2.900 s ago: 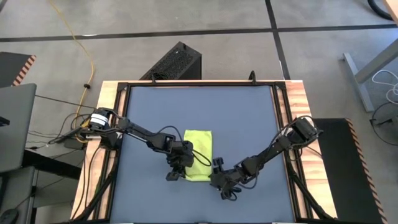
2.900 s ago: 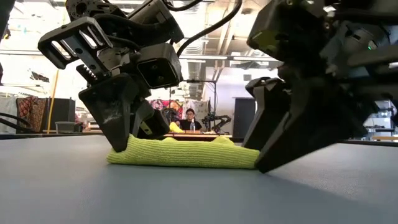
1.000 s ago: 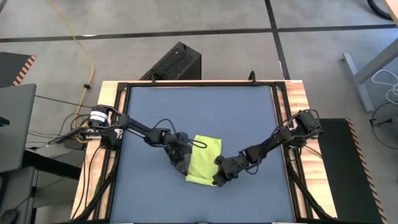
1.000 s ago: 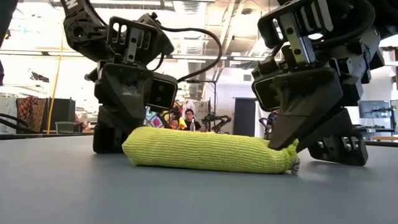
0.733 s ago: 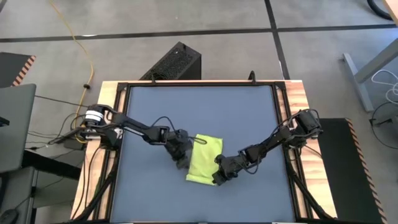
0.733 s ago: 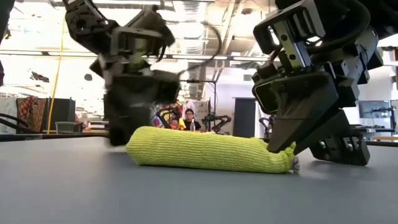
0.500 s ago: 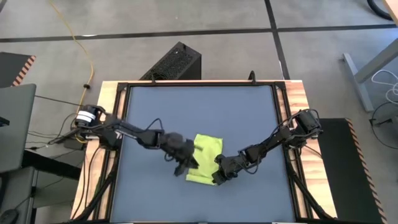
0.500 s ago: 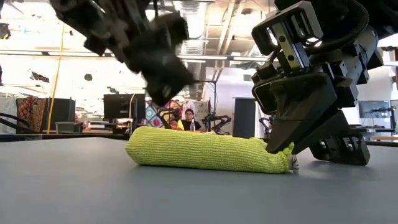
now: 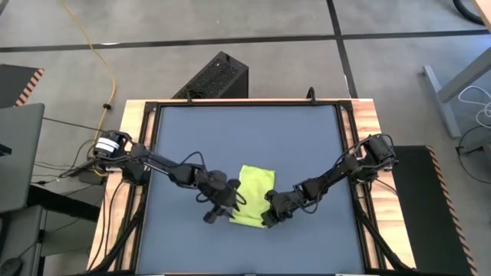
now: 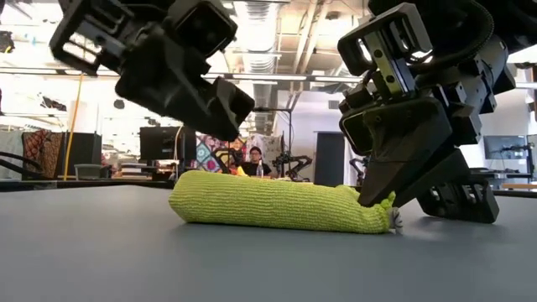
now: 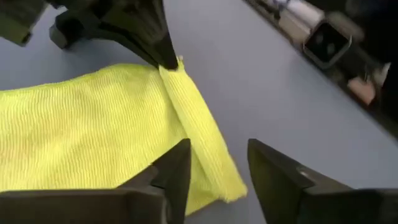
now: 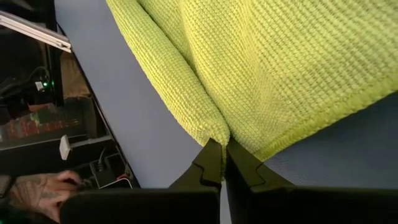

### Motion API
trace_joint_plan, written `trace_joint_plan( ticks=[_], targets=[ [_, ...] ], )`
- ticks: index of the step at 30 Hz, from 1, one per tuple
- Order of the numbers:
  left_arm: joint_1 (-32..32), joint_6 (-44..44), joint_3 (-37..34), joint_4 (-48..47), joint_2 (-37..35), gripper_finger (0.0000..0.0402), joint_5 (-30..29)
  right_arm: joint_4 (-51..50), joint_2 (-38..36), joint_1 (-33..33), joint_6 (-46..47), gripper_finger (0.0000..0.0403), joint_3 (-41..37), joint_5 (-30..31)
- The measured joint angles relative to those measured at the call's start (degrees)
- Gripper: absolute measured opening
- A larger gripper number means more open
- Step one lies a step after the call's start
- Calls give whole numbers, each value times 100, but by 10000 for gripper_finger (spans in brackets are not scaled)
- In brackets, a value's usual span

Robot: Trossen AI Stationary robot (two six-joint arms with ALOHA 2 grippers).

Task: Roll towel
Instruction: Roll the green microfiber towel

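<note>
Two grippers work the towel (image 9: pixel 252 195), which lies part-rolled on the table's (image 9: pixel 291 146) near half. At its near edge the left gripper (image 11: pixel 214 171) hovers just above the roll with fingers spread, while the right gripper (image 12: pixel 222 163) pinches the roll's near right corner. Beyond, a person (image 10: pixel 255 161) sits in the room.

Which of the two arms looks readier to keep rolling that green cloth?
Probably the right. The right gripper is pinching the towel at its rolled end, while the left gripper hangs open above the other end.
</note>
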Motion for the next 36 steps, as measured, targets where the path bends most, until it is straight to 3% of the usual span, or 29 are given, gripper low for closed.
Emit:
trace_joint_plan(
  ticks=[6,11,28,36],
  targets=[
    [-332,518,1,-242,-2,182,-253,-10,0,-5,-21,23,0,0],
    [-510,671,1,-246,-2,182,-558,-11,0,-8,-25,24,0,9],
    [-619,1788,18,-413,276,182,-745,-22,0,-12,-46,24,0,33],
    [-613,1920,130,-598,461,182,-1292,-17,0,-7,-49,24,7,35]
  ],
)
